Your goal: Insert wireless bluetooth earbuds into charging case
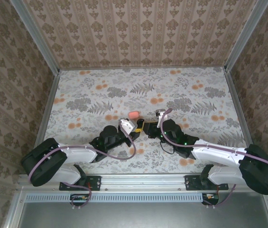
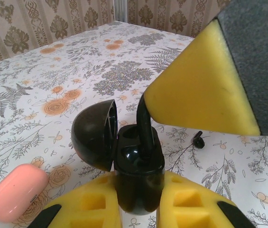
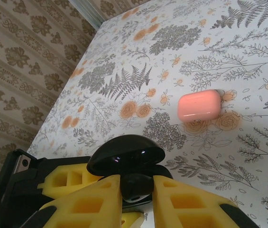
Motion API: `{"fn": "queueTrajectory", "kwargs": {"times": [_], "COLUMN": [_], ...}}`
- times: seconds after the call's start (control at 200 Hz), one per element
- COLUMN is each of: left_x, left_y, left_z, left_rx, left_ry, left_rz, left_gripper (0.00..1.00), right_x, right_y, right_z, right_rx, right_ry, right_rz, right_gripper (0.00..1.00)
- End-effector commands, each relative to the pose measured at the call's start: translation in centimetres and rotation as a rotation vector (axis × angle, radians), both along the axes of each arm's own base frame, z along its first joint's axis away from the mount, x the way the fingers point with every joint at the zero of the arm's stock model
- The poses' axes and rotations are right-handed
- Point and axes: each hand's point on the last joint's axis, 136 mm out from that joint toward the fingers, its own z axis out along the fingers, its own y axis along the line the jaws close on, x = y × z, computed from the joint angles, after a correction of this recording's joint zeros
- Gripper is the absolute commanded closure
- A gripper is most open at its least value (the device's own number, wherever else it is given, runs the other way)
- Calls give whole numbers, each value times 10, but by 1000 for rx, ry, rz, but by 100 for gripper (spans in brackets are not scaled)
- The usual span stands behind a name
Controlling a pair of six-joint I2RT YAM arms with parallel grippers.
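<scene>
**Left claw** (image 2: 139,202): shut tight on the body of the black case (image 2: 138,166). The case stands upright at lower centre of the left wrist view, with its lid (image 2: 93,140) swung open toward the frame's left.

**Right claw** (image 3: 136,197): closed narrow on a black earbud (image 2: 145,126). One of its pads (image 2: 200,90) sits at upper right of the left wrist view. The earbud hangs tilted beneath it, its lower end entering the open top of the case. Whether the tip has reached the bottom of its socket cannot be told.

**Other items:** A second black earbud (image 2: 198,139) lies loose on the counter (image 2: 53,71), near the case at centre right of the frame. A pink case (image 2: 15,190), shut, lies at lower left, apart from the black one.

**Assessment:** The step in hand is insertion of the held earbud, which appears partly entered and not seated. The next move calls for bringing the stem upright and pressing it straight down along the socket. The left claw should brace the case against tipping. Release should come only once the earbud sits flush. The loose earbud remains to be collected afterwards.
</scene>
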Motion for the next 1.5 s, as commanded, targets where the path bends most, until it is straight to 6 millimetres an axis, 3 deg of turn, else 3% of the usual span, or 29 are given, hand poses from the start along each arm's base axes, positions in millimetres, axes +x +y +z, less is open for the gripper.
{"fn": "queueTrajectory", "kwargs": {"times": [0.0,0.4,0.585,0.815,0.93,1.265,1.5], "left_x": [2,0,0,0,0,-8,-26], "left_y": [-5,-4,-4,-2,-1,-1,-5], "left_z": [32,42,43,38,35,33,38], "left_rx": [-73,-84,-82,-71,-71,-103,-150], "left_ry": [-78,-104,-108,-100,-97,-98,-140], "left_rz": [-5,-8,-8,-3,-5,-60,-186], "left_gripper": [87,87,87,87,87,86,86], "right_x": [1,-3,-3,-4,-7,-22,-34], "right_y": [-8,4,8,4,0,-6,-15], "right_z": [-9,-24,-21,1,16,55,70], "right_rx": [-86,-115,-103,-85,-90,-95,-130], "right_ry": [5,43,36,-29,-79,-231,-352], "right_rz": [-27,14,25,32,56,209,408], "right_gripper": [76,74,70,48,42,32,36]}}
